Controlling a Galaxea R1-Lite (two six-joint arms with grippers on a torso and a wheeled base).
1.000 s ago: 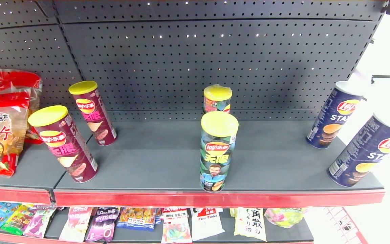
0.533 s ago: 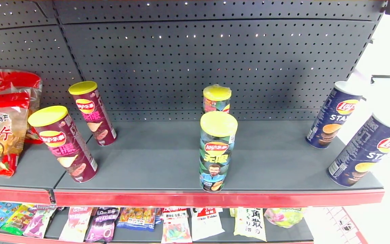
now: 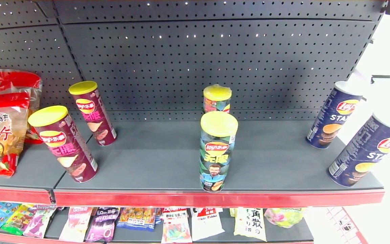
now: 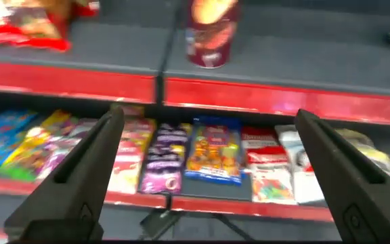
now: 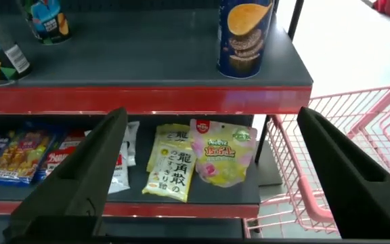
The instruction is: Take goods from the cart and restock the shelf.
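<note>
Jaws of left gripper (image 4: 208,114) and right gripper (image 5: 212,112) gape empty, facing the shelf (image 4: 303,47).

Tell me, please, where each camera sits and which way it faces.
Head view: on the head, looking down at the shelf of chip cans.
Left wrist view: on that wrist, facing lower-shelf snack packets past the open left claw.
Right wrist view: on that wrist, facing the shelf's right end and pink cart past the open right claw.
Shared: head and left wrist views show the front maroon chip can.
</note>
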